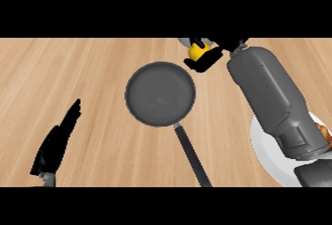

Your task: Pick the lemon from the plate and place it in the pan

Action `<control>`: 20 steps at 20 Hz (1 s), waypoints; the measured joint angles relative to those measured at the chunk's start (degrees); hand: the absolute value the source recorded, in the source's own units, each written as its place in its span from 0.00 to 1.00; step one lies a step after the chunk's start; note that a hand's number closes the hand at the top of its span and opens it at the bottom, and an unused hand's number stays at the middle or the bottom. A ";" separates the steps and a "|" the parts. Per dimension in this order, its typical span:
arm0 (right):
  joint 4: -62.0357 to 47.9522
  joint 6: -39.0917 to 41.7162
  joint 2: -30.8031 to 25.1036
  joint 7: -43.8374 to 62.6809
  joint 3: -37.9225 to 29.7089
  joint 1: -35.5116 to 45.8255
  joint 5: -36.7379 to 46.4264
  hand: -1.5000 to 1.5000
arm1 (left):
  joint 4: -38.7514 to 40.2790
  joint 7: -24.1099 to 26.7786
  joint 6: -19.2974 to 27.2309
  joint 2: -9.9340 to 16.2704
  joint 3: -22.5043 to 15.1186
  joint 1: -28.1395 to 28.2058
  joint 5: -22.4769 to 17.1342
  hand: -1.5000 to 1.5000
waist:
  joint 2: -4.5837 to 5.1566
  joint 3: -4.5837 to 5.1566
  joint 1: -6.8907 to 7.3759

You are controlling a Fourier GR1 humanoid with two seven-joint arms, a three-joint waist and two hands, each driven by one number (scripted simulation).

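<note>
One lemon (194, 52), pinched in the curled right hand (209, 55), at one o'clock just beyond the pan (160, 94) rim. Best swung toward seven o'clock, over the pan's middle, lowered, then released. Left hand (57, 140) flat, resting at eight o'clock. Plate (265, 151) at four o'clock.

Kitchen, wooden counter (77, 66), dark pan (159, 93), white plate (269, 151)

At upper centre, the right robot hand (209, 56) curled around the lemon (194, 52) beside the pan (159, 93); the left robot hand (57, 143) rested open at lower left.
</note>
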State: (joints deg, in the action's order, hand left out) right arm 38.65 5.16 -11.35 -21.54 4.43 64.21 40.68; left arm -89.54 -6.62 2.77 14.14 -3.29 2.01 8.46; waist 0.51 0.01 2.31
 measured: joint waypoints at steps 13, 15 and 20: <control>-17.81 -5.78 10.75 3.09 6.97 6.42 -3.54 1.00 | -0.56 -2.12 -1.16 -1.08 -1.33 -2.95 0.98 0.50 | 0.66 0.04 2.86; -19.21 -6.15 10.98 3.39 9.80 6.34 -3.52 1.00 | 0.08 -1.86 -1.52 -0.97 -1.33 -3.86 1.04 0.50 | 0.92 0.06 3.85; -22.30 -0.98 11.23 5.07 11.56 4.00 -7.99 0.00 | 0.15 -2.07 -2.55 -1.31 -2.42 -5.00 1.13 0.50 | 1.44 0.05 5.99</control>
State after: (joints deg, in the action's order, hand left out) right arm 16.35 4.18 -0.12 -16.47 16.00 68.21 32.69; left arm -89.39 -8.70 0.23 12.83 -5.71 -2.99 9.59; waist 1.95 0.06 8.31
